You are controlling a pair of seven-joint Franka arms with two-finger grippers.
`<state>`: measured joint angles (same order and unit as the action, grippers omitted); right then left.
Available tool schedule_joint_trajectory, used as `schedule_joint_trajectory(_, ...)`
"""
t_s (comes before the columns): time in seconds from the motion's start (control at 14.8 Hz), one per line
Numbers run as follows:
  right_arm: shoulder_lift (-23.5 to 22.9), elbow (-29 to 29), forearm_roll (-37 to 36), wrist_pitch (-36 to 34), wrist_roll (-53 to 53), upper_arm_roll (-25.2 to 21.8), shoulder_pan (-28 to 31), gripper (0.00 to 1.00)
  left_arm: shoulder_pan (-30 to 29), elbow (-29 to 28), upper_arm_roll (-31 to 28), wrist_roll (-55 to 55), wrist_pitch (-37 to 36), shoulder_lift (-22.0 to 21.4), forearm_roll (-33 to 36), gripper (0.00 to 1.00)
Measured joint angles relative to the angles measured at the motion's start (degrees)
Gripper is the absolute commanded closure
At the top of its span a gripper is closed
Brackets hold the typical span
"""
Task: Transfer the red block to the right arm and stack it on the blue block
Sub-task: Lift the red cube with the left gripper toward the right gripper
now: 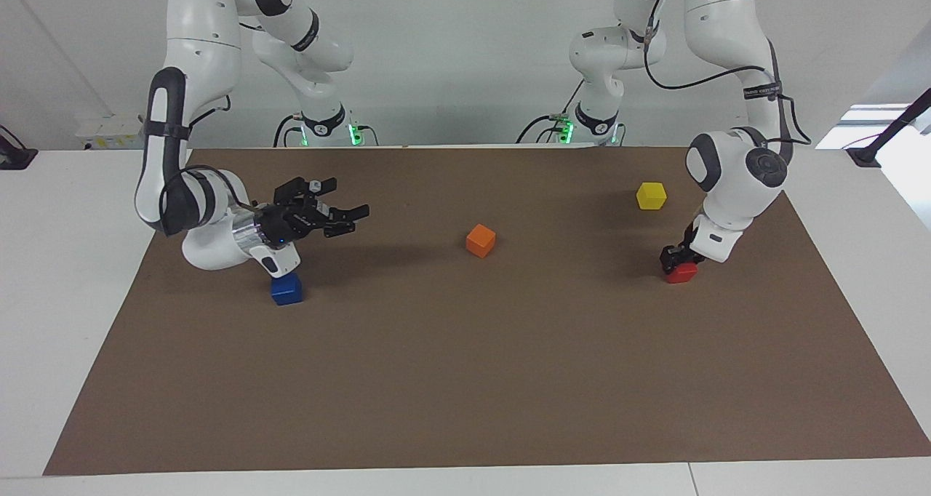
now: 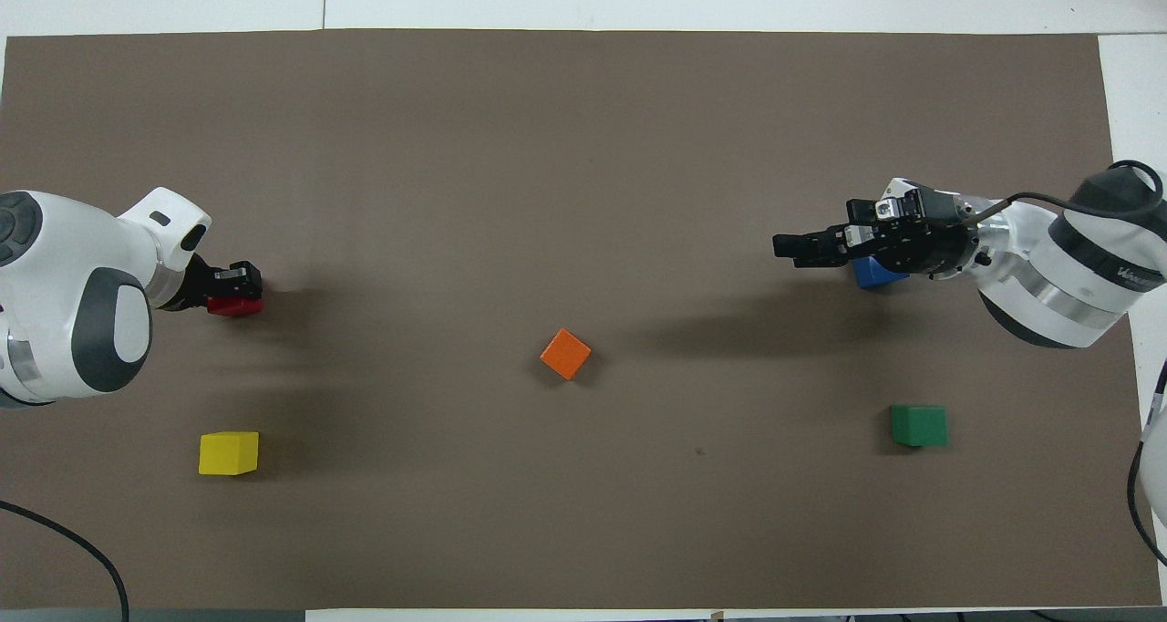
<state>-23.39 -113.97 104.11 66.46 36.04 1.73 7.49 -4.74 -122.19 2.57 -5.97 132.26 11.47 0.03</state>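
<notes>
The red block (image 1: pixel 682 274) (image 2: pixel 235 308) rests on the brown mat at the left arm's end of the table. My left gripper (image 1: pixel 676 258) (image 2: pixel 239 286) points down onto it and is closing on it, hiding its top. The blue block (image 1: pixel 286 289) (image 2: pixel 873 275) sits at the right arm's end, partly covered by the right arm's wrist. My right gripper (image 1: pixel 350 216) (image 2: pixel 790 246) lies level above the mat, open with nothing in it, pointing toward the table's middle.
An orange cube (image 1: pixel 481 240) (image 2: pixel 565 354) lies mid-table. A yellow cube (image 1: pixel 651 195) (image 2: pixel 228 452) sits nearer the robots than the red block. A green cube (image 2: pixel 919 425) shows only from overhead. The brown mat (image 1: pixel 465 380) covers the table.
</notes>
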Motion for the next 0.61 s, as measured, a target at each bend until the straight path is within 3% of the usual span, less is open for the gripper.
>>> schedule_joint_trajectory(0.27,-1.5,0.8,7.2,0.0,-2.4,0.1,-5.5,0.0,0.4,1.9,0.1,-3.6,-4.5,0.0,-0.1,1.0)
schedule_joint_trajectory(0.47,-1.7,0.9,7.7,0.0,-2.9,0.1,-7.1,0.0,1.3,7.4,0.2,-10.4,-15.4,-0.8,-0.3,1.0)
schedule_joint_trajectory(0.61,-2.0,0.9,7.7,0.5,-3.0,0.1,-7.3,0.0,1.6,10.4,0.3,-14.5,-22.4,-2.5,-5.2,1.0)
